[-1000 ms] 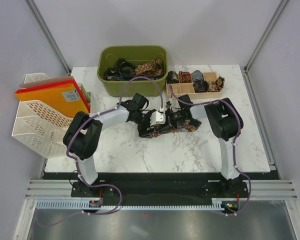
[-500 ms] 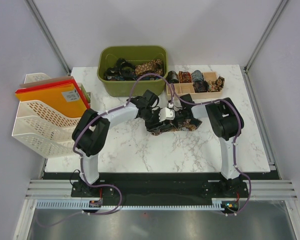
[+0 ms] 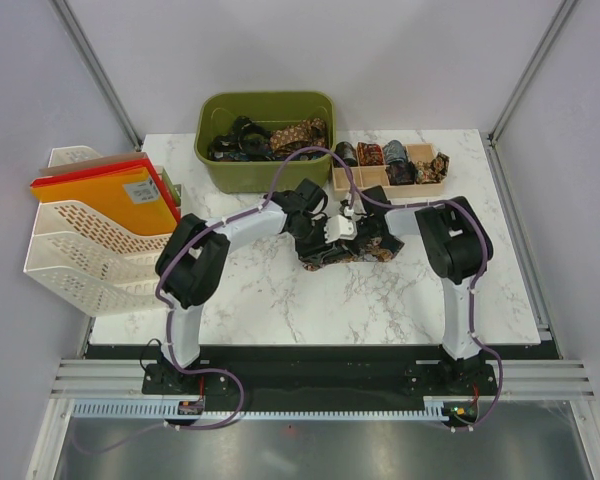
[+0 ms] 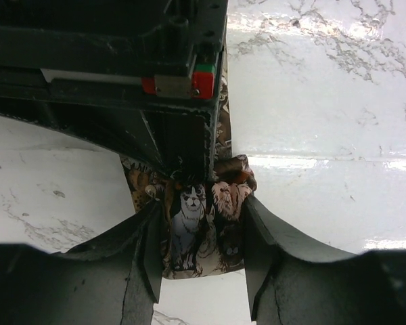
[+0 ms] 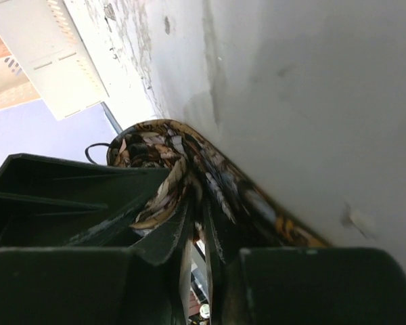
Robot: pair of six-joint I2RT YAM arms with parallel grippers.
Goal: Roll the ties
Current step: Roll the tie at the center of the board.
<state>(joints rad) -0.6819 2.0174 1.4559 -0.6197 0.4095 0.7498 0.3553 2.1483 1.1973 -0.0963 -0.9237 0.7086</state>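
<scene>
On the marble table [image 3: 280, 300], the largest change is in the left arm [image 3: 245, 225]. Over the last second it has swung to the right. The left gripper [image 3: 318, 222] now meets the right gripper [image 3: 358, 238] at the middle of the surface, in front of the green bin [image 3: 268, 178] and the wooden tray [image 3: 385, 182].

The tie [image 3: 345, 255] with the brown-gold print lies bunched there between the two grippers, partly rolled. It has shifted a little to the right together with them.

The left jaws were wide and have narrowed. In the left wrist view the left gripper [image 4: 201, 264] presses both sides of the tie [image 4: 197, 227], so it holds the roll. The right gripper [image 5: 197, 237] has its jaws narrow, with a slim gap, and the tie [image 5: 183, 159] runs into this slot. Whether they pinch the cloth now, I cannot tell.

I judge this as a handover. The left side secures the roll so that the right side can let go and take a new hold for the next turn.

For writing, the orange folders [image 3: 115, 195] carry a white label [image 3: 140, 190], too small to read. A small red and green patch [image 4: 179, 84] on the right gripper shows no letters. No brand is legible.
</scene>
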